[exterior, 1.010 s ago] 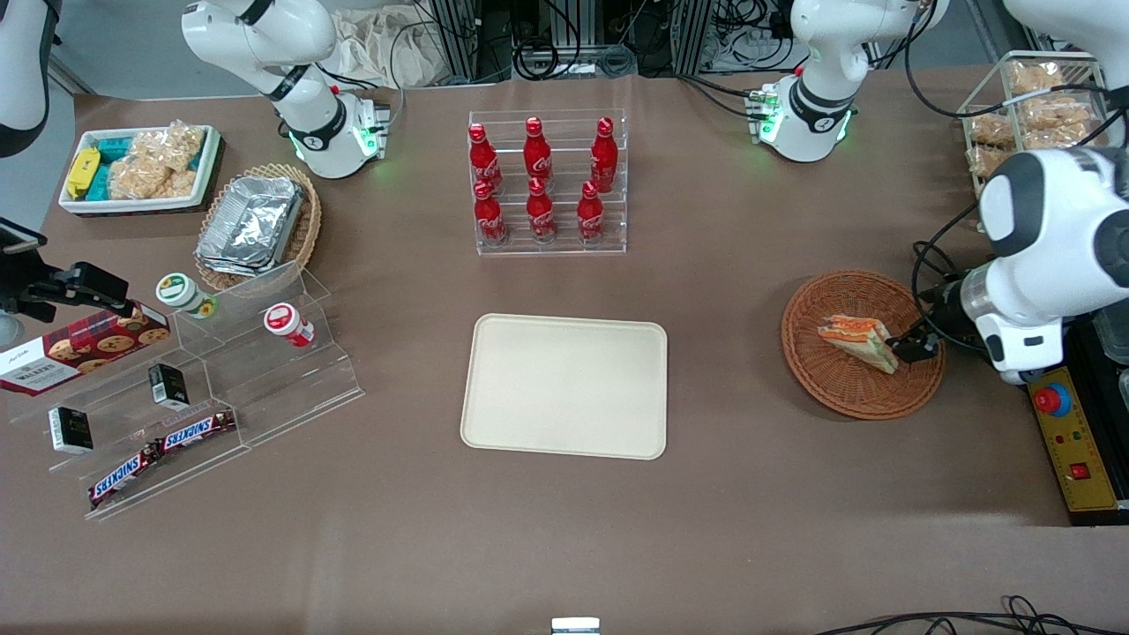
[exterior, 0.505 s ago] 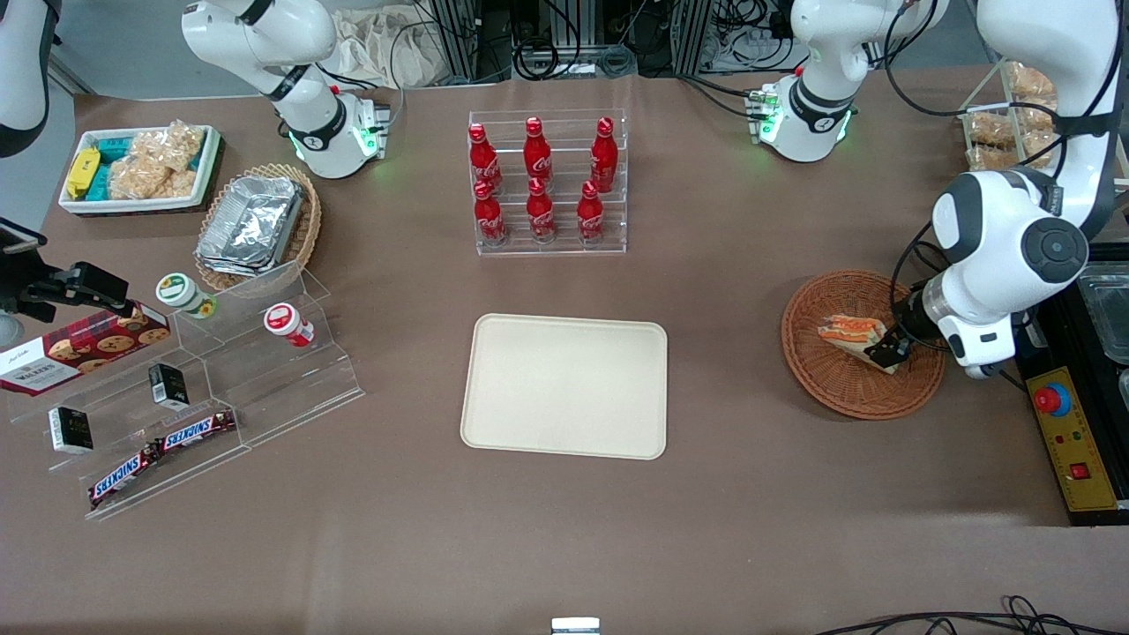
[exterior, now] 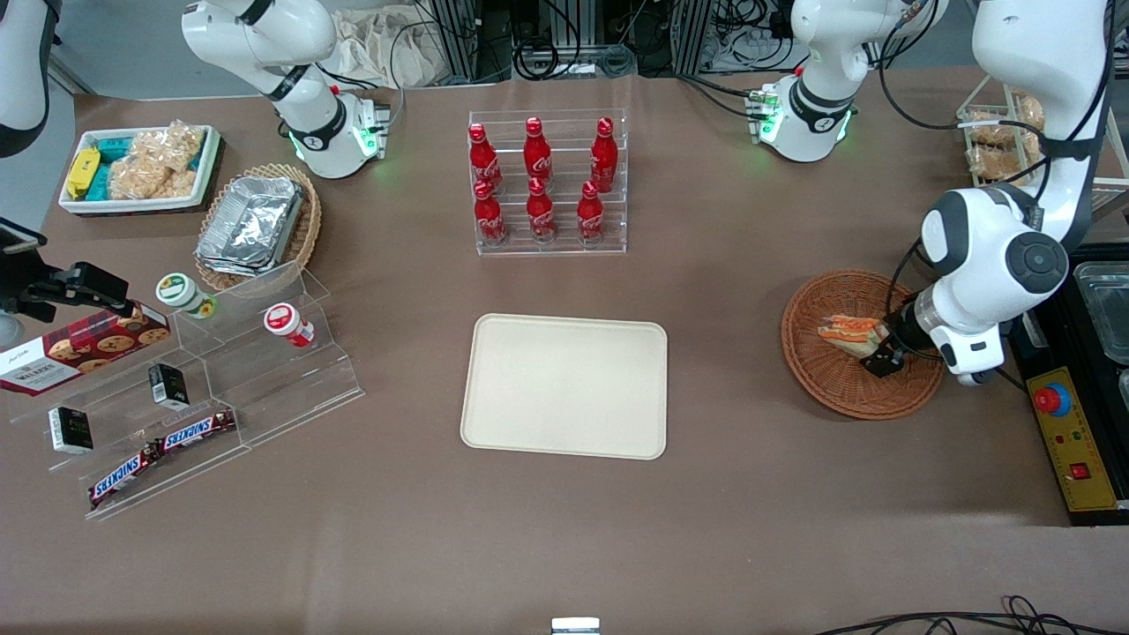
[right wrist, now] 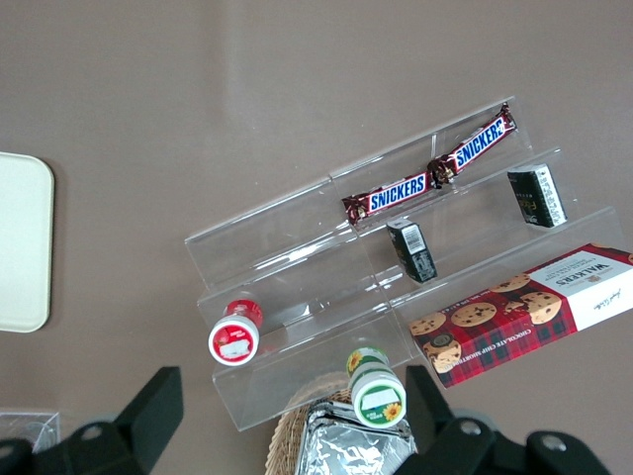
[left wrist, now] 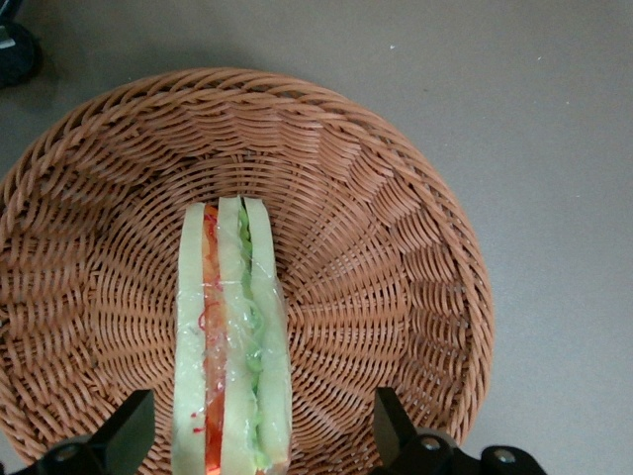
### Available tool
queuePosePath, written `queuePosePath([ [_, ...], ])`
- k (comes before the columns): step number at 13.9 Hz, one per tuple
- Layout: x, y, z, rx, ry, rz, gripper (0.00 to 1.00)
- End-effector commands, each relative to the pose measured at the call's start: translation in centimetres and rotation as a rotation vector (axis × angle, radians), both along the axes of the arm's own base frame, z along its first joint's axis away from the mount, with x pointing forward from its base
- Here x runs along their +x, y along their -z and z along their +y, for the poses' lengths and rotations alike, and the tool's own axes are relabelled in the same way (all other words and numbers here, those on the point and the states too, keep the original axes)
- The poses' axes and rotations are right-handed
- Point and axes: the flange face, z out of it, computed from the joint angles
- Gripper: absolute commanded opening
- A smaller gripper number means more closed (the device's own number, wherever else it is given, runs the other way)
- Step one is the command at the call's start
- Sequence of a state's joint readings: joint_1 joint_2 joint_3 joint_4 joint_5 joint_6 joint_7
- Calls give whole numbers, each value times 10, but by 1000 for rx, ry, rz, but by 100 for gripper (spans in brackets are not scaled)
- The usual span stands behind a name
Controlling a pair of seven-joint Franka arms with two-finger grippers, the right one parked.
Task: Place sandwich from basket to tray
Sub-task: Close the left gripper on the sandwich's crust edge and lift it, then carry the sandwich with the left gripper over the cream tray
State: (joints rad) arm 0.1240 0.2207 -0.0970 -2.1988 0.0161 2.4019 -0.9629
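My gripper [exterior: 882, 357] is hanging low inside the basket [exterior: 833, 388], straddling one end of the sandwich [exterior: 848, 333].

In the front view, my working arm is reaching down toward the working arm's end of the table, and the gripper is sitting over the basket's inner floor, right at the sandwich's end that lies nearer the camera. The sandwich is lying in the basket, and the tray [exterior: 564, 385] is waiting well apart from it, mid-table, nearer the camera than the rack of red bottles [exterior: 540, 183]. In the left wrist view, my two fingers [left wrist: 124, 433] are standing wide apart, one on each side of the sandwich [left wrist: 229, 336], with a clear gap between each finger and the wrapped bread. I am gripping nothing. The sandwich is resting on its edge on the woven basket [left wrist: 396, 247], showing its red and green filling.
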Motion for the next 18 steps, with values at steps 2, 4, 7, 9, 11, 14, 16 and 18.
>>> queuePosePath([
  [2,-2,8,-1,2,-13,-21,99],
  [4,-6,14,0,-1,-19,-22,99],
  [7,-8,26,-2,-4,-58,-4,99],
  [9,-7,26,-3,-1,-53,-4,88],
  [11,-7,25,-4,0,-33,-5,30],
  [14,-8,22,-6,1,-21,7,0],
  [16,-10,15,-4,1,30,31,0],
  [18,-4,-15,-4,4,59,34,0],
])
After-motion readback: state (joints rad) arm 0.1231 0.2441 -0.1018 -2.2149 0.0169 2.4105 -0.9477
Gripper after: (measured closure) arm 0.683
